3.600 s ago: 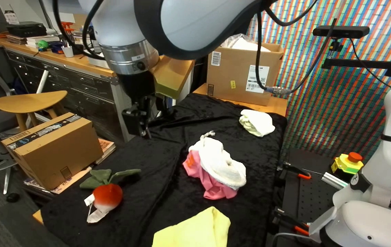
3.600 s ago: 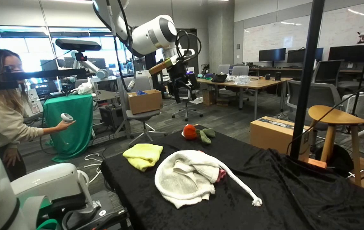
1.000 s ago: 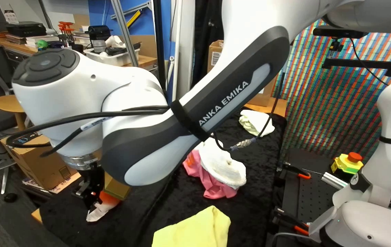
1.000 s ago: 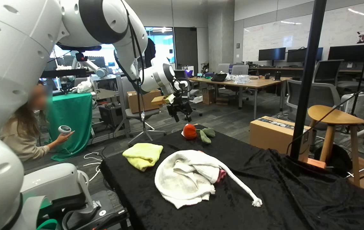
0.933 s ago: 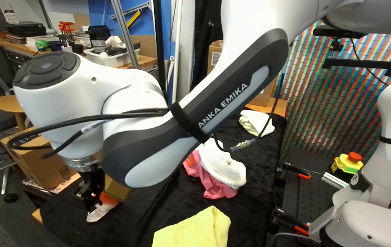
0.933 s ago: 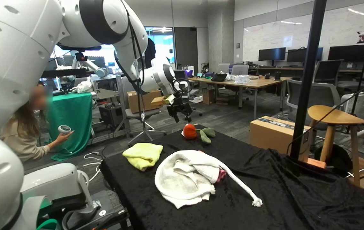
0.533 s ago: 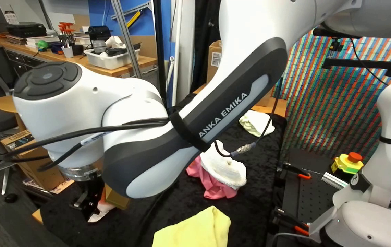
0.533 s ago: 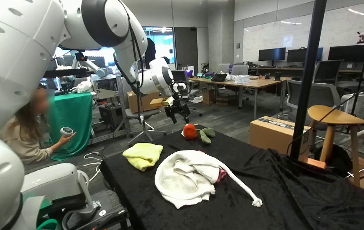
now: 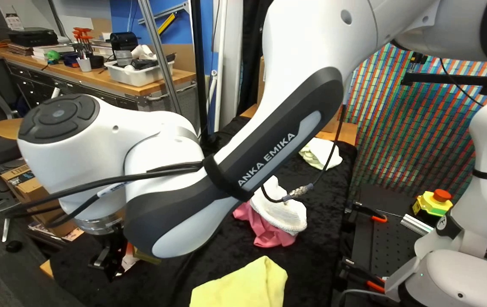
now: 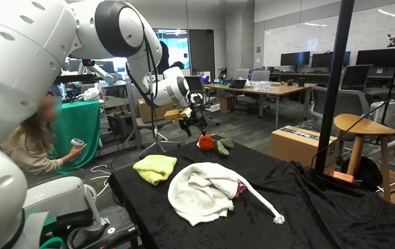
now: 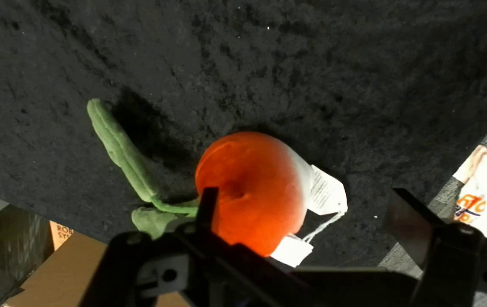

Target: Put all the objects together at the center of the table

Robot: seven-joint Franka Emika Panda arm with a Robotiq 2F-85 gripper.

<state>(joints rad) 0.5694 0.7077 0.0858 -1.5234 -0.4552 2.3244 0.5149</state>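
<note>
A red-orange plush vegetable with green leaves and white tags (image 11: 254, 183) lies on the black-covered table; it also shows in an exterior view (image 10: 205, 143) and is mostly hidden by the arm in an exterior view (image 9: 130, 259). My gripper (image 11: 305, 194) is open just above it, one finger over the red body, the other past the tags; the gripper also shows in an exterior view (image 10: 196, 133). A yellow cloth (image 10: 155, 168) lies folded. A white cloth with a cord (image 10: 200, 193) lies on a pink cloth (image 9: 266, 232). A pale cloth (image 9: 320, 152) lies farther back.
The plush lies near a table edge, with floor beyond. A cardboard box (image 10: 297, 141) and a wooden stool (image 10: 365, 124) stand beside the table. A black pole (image 10: 332, 86) rises beside it. A person holding a controller (image 10: 77, 142) is in the background.
My arm has swung from high above the table to over the plush, and the open gripper has come down towards it during the last second. The plush and cloths have not visibly moved.
</note>
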